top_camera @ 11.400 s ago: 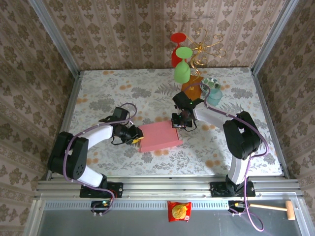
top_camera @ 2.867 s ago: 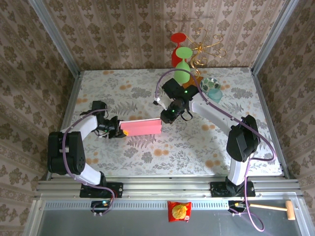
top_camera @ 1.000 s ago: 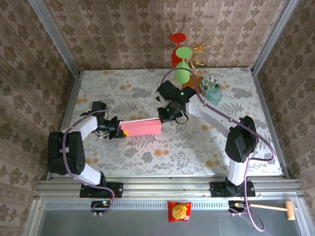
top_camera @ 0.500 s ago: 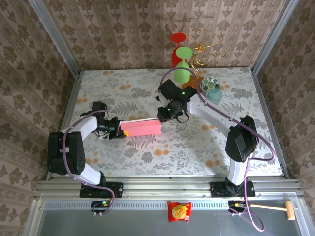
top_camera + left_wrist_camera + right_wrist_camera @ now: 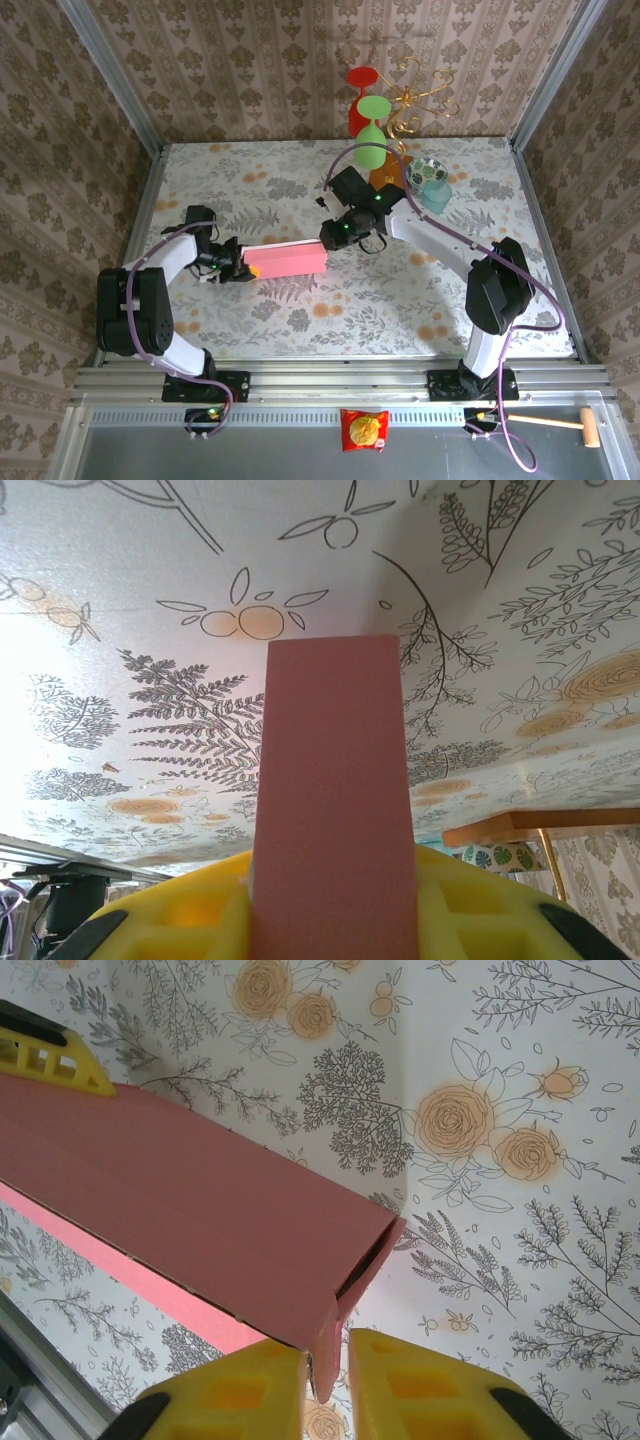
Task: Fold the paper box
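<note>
Mid-left over the floral tabletop (image 5: 400, 290), the paper box (image 5: 285, 260) runs as a long, narrow pink bar between the two arms. Whether it rests on the surface or hangs clear of it I cannot tell.

Left jaws: clamped on the box's left end. In the left wrist view the pink panel (image 5: 335, 780) rises straight up out of the yellow fingers (image 5: 180, 925), flat, matte, square-cornered.

Right jaws: at the box's right end, nearly closed. In the right wrist view the yellow fingers (image 5: 230, 1390) stand a narrow slot apart, and the lower corner of the box's end flap dips into that slot. Whether the pads actually pinch the flap I cannot tell.

Material notes: thin cardboard, dusty pink outer face (image 5: 190, 1210), faint lengthwise creases. The end is open and shows a dark hollow behind the flap. A brighter pink strip runs along the underside. Finger pads are yellow, moulded, with rectangular recesses. The tabletop print shows line-drawn ferns and orange roses on white.
</note>
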